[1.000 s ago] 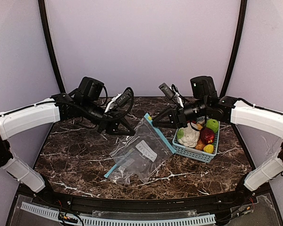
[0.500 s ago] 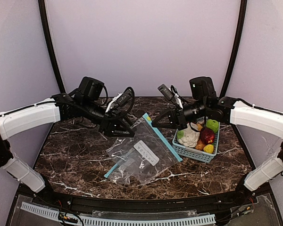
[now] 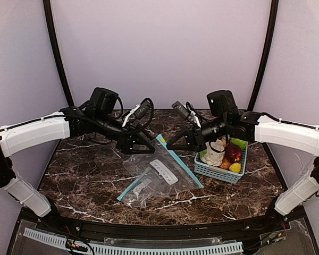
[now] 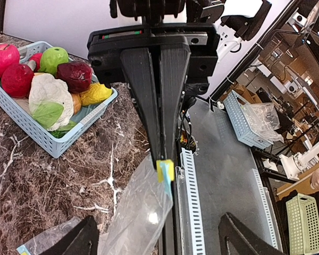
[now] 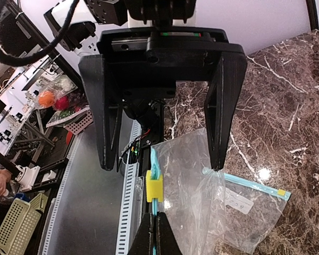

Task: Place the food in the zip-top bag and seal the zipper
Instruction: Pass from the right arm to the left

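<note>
The clear zip-top bag (image 3: 160, 175) droops from its blue zipper edge onto the marble table. In the right wrist view my right gripper (image 5: 157, 228) is shut on that blue zipper strip, just below the yellow slider (image 5: 154, 186). My left gripper (image 3: 139, 147) faces it with its fingers wide open, nothing between them; one fingertip (image 5: 217, 162) is at the bag's upper edge. The food (image 3: 223, 153) lies in the light-blue basket (image 3: 212, 172): a white cauliflower, red and green apples and yellow pieces. It also shows as food (image 4: 53, 87) in the left wrist view.
The basket stands at the right of the table, under my right arm. A white label (image 3: 164, 171) sits on the bag's flat part. A white slotted rail (image 3: 149, 247) runs along the near edge, below the table.
My left gripper has opened and let go of the bag. The right gripper has shut on the zipper edge and shifted left. The bag has sagged lower onto the table.
</note>
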You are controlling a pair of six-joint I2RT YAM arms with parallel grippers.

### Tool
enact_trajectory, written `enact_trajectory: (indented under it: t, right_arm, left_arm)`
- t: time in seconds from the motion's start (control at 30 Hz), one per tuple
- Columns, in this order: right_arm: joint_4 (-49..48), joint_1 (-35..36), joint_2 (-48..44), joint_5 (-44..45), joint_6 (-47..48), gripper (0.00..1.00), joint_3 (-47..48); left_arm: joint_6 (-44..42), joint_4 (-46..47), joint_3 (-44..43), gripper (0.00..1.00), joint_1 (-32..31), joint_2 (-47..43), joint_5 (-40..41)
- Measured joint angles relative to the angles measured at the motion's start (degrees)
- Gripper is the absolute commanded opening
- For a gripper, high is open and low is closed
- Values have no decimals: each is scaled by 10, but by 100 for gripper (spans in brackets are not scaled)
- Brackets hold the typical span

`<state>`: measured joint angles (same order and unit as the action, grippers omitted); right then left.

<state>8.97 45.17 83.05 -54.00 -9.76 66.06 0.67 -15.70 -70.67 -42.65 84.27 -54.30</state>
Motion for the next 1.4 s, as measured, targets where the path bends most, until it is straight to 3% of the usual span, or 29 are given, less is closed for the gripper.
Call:
enact_trajectory:
  t: [0.43, 1.0, 1.17, 1.27, 1.4]
  right_arm:
    - [4, 7, 23, 2, 0, 0, 0]
    - [5, 10, 27, 11, 0, 0, 0]
    - [5, 10, 27, 11, 0, 0, 0]
    - [5, 10, 27, 12, 0, 13, 0]
    - [-2, 10, 26, 16, -1, 44, 0]
  left_arm:
    - [21, 25, 10, 37, 0, 0, 4]
    - [30, 38, 14, 5, 0, 0, 2]
    - [31, 40, 14, 1, 0, 0, 1]
    - [31, 41, 14, 1, 0, 0, 1]
    - [31, 41, 15, 1, 0, 0, 0]
